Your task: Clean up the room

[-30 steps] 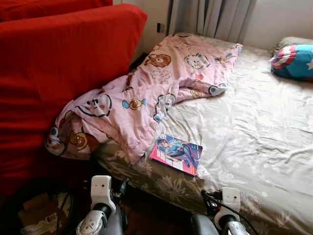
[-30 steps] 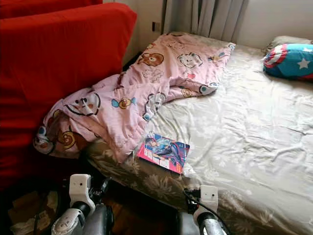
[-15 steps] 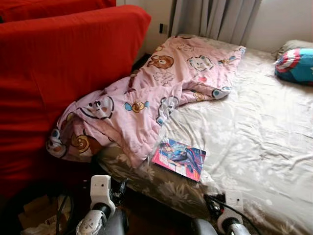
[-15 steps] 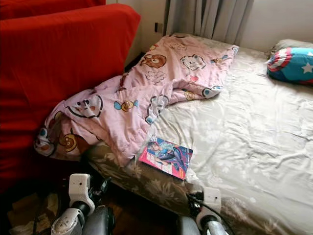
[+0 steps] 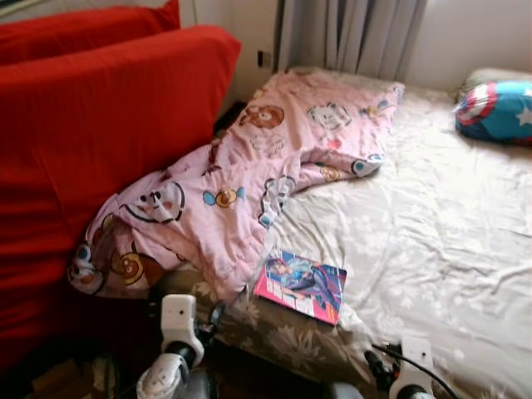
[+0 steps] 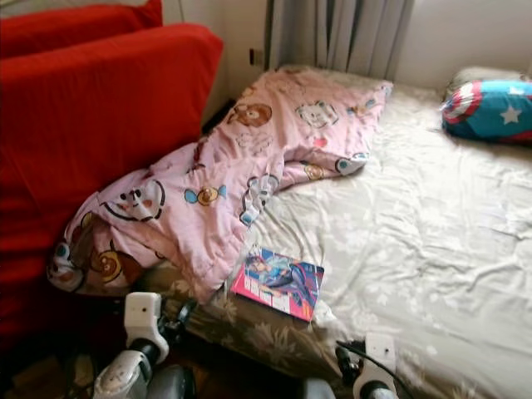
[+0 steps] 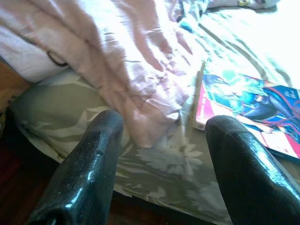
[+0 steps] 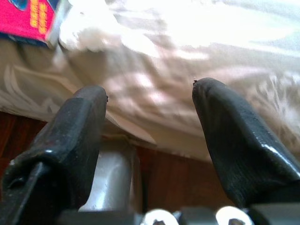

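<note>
Head camera first: a bed with a pale floral sheet fills the right and centre of the frame, and a pink cartoon-print blanket sprawls from the upper centre down to the lower left, its end drooping over the bed's edge against a big red sofa on the left. A bright comic book lies flat near the bed's front edge, just below centre, its corner touching the blanket's hem. Top right, a blue star-and-stripe pillow sits by the wall, grey curtains hanging behind. Both arms are low at the bottom edge, short of the mattress. Over to the left wrist camera: the left tool has its two black fingers spread wide, nothing between them, aimed at the blanket's hem with the comic book just beside it on the sheet. Now the right wrist camera: the right tool is spread too and empty, facing the sheet draped over the bed's side, a pink corner of the comic book in the upper left, dark wooden floor beneath.
</note>
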Available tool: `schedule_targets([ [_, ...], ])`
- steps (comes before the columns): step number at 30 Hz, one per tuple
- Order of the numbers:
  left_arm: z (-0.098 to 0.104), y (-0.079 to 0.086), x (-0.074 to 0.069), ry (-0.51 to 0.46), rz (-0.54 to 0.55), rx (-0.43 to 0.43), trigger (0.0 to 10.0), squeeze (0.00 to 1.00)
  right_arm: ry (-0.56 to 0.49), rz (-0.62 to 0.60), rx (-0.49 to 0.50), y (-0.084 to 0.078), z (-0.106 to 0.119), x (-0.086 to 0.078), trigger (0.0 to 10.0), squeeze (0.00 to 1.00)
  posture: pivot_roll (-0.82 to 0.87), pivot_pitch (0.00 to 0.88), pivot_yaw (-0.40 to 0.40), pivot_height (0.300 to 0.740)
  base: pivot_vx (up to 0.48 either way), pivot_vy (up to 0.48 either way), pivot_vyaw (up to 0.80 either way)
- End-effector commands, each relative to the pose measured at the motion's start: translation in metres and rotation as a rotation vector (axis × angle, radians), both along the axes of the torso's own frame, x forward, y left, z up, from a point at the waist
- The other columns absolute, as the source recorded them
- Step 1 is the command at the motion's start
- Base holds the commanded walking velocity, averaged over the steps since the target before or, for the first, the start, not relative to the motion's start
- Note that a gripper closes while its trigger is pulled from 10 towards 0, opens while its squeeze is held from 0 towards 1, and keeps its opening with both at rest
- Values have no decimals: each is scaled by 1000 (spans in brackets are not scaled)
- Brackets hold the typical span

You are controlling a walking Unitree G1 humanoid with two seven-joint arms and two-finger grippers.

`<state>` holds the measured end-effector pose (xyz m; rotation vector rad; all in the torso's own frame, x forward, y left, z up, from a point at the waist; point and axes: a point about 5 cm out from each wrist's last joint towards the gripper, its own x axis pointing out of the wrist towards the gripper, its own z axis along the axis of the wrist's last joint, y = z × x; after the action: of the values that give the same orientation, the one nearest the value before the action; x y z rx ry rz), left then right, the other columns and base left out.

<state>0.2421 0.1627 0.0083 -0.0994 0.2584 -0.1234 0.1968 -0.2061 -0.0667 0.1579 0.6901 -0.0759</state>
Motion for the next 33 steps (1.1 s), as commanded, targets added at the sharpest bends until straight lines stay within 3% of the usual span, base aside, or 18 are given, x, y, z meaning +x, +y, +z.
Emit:
schedule_targets([
  [1, -2, 8, -3, 13, 13, 15, 10000, 0, 14, 9, 15, 8, -3, -2, 10000, 0, -45, 67, -49, 612, 304, 0, 0],
  [8, -2, 8, -3, 11, 13, 16, 10000, 0, 35, 15, 20, 19, -8, -10, 10000, 0, -43, 70, -47, 612, 84, 0, 0],
  [11, -1, 8, -3, 8, 15, 16, 10000, 0, 33, 29, 28, 33, -12, -17, 10000, 0, -42, 76, -47, 612, 0, 0, 0],
  [17, 0, 9, -3, 0, 18, 14, 10000, 0, -5, 39, 46, 43, -10, -13, 10000, 0, -36, 84, -47, 612, 0, 0, 0],
  [18, 1, 9, -4, -1, 18, 14, 10000, 0, -26, 42, 54, 45, -7, -7, 10000, 361, -34, 86, -46, 612, 0, 0, 0],
  [19, 1, 9, -4, -1, 18, 14, 10000, 0, -26, 42, 54, 45, -7, -7, 10000, 361, -34, 86, -46, 612, 0, 0, 0],
  [20, 1, 10, -4, -2, 20, 14, 10000, 0, -61, 44, 75, 50, -2, 2, 10000, 1000, -33, 90, -44, 612, 0, 0, 0],
  [21, 1, 10, -5, -2, 20, 15, 10000, 0, -81, 48, 80, 52, 2, 8, 10000, 1000, -33, 90, -44, 612, 0, 0, 0],
  [22, 1, 11, -5, -3, 20, 16, 10000, 0, -145, 56, 75, 54, 15, 29, 10000, 1000, -27, 98, -41, 612, 0, 0, 0],
  [26, 3, 12, -7, -7, 23, 18, 10000, 0, -306, 59, 65, 49, 49, 72, 10000, 1000, -14, 111, -39, 612, 0, 0, 0],
  [30, 8, 12, -6, -22, 22, 18, 10000, 0, -357, 55, 57, 46, 69, 96, 10000, 1000, -4, 124, -38, 612, 0, 0, 0],
  [31, 12, 10, -3, -36, 19, 16, 10000, 0, -368, 55, 54, 47, 77, 104, 10000, 141, 1, 132, -38, 612, 0, 0, 0],
  [32, 14, 10, -3, -42, 18, 15, 10000, 0, -369, 55, 49, 48, 79, 107, 10000, 4, 4, 138, -37, 612, 0, 0, 0],
  [33, 15, 10, -2, -47, 17, 14, 10000, 0, -376, 55, 47, 50, 82, 110, 10000, 0, 5, 140, -37, 612, 0, 0, 0],
])
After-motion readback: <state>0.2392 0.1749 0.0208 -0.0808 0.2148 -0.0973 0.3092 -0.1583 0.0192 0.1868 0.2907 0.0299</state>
